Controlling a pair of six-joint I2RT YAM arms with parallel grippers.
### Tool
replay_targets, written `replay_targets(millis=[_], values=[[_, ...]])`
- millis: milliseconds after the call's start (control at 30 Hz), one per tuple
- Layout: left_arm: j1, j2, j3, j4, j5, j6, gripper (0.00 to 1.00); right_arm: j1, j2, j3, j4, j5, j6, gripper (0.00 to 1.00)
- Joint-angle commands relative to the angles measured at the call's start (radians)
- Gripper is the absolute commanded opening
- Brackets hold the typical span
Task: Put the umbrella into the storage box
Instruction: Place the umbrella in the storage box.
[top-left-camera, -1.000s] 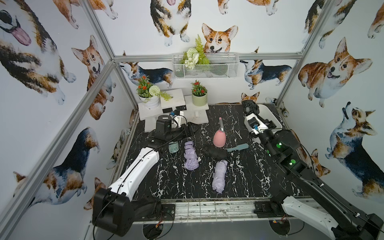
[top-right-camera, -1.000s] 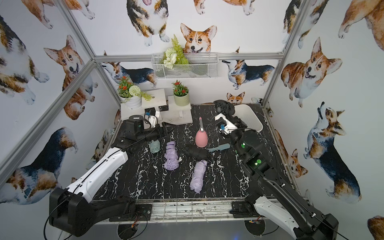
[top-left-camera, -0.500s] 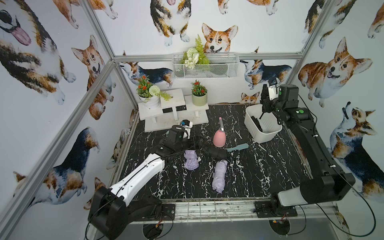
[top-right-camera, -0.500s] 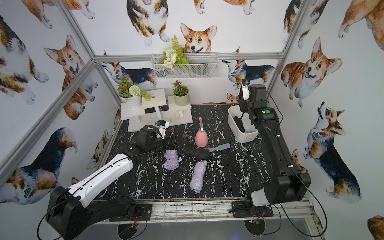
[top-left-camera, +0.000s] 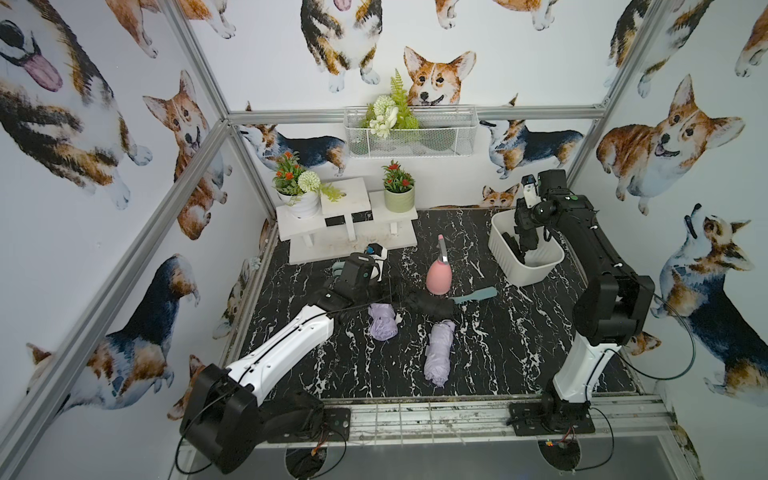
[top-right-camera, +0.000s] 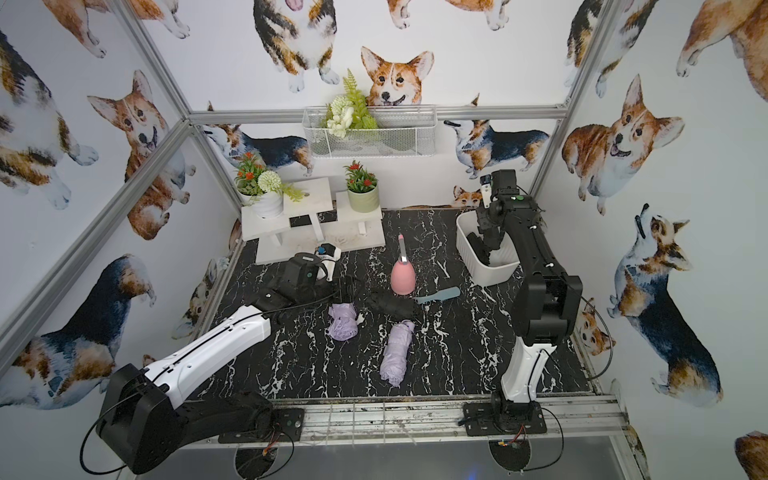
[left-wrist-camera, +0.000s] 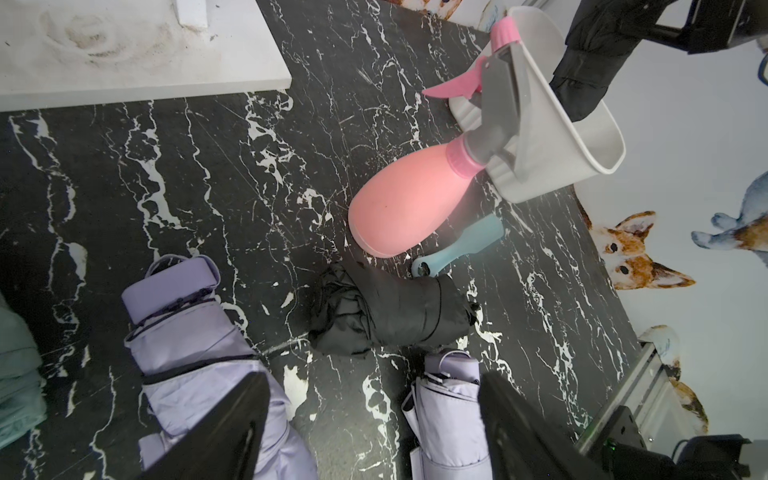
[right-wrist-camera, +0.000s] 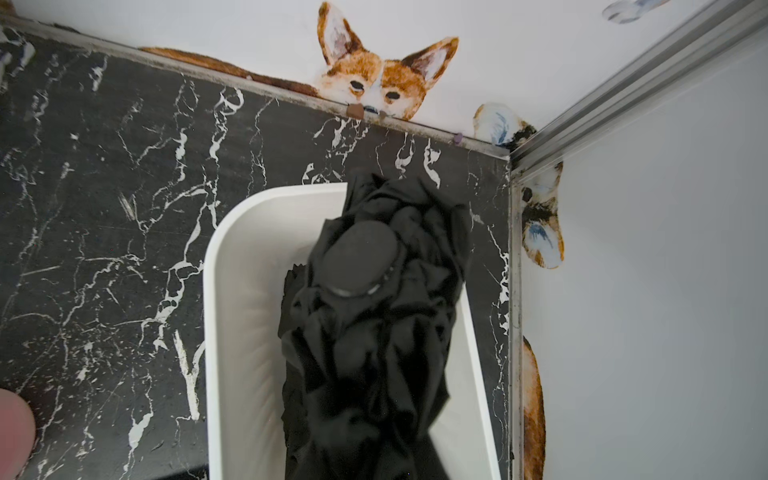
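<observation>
Marble tabletop (top-left-camera: 498, 353): right gripper (top-left-camera: 524, 227) clamps black umbrella (right-wrist-camera: 374, 332), hanging into storage box (top-left-camera: 536, 272); left gripper (left-wrist-camera: 370, 386) wide.

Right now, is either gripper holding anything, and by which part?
The right gripper holds a black umbrella by its upper end, capped end up, other end hanging into the storage box; exact contact is hidden. The left gripper is open, empty.

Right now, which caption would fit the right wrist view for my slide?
A folded black fabric umbrella hangs over the white rectangular plastic storage box, near a corner of the black marbled table.
</observation>
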Motion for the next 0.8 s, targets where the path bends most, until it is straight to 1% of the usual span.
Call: replay_targets(millis=[0,67,200,267,300,333,367,400,433,500,533,633,667,767], values=[[0.001,0.014,0.015,-0.001,-0.003,0.019,0.84,0.000,0.062,0.051,-0.063,0.058,-0.039,0.00],[0.001,0.022,0.023,-0.008,-0.003,0.026,0.84,0.001,0.102,0.071,-0.087,0.095,-0.049,0.00],[0.000,0.029,0.037,-0.019,-0.002,0.037,0.84,0.000,0.172,0.108,-0.123,0.208,-0.062,0.00],[0.001,0.031,0.041,-0.025,-0.002,0.041,0.84,0.000,0.189,0.116,-0.126,0.226,-0.071,0.00],[0.001,0.032,0.043,-0.026,-0.001,0.044,0.84,0.001,0.196,0.115,-0.124,0.229,-0.073,0.08],[0.000,0.033,0.044,-0.028,-0.002,0.045,0.84,0.001,0.198,0.112,-0.118,0.228,-0.072,0.20],[0.001,0.036,0.046,-0.029,0.000,0.046,0.84,0.001,0.201,0.110,-0.115,0.220,-0.075,0.34],[0.001,0.038,0.049,-0.030,0.003,0.046,0.84,0.000,0.202,0.109,-0.113,0.217,-0.073,0.44],[0.001,0.042,0.050,-0.031,0.006,0.046,0.84,0.000,0.200,0.109,-0.112,0.213,-0.069,0.51],[0.001,0.047,0.052,-0.032,0.012,0.043,0.84,0.001,0.183,0.105,-0.108,0.188,-0.054,0.60],[0.001,0.049,0.053,-0.031,0.013,0.042,0.84,0.001,0.169,0.096,-0.097,0.180,-0.048,0.62],[-0.003,0.054,0.050,-0.030,0.015,0.038,0.84,0.002,0.106,0.046,-0.049,0.154,-0.023,0.62],[-0.004,0.054,0.047,-0.029,0.016,0.037,0.84,0.003,0.077,0.026,-0.036,0.146,-0.002,0.66],[-0.009,0.052,0.040,-0.030,0.015,0.032,0.84,0.002,-0.024,-0.061,0.029,0.118,0.076,0.66]])
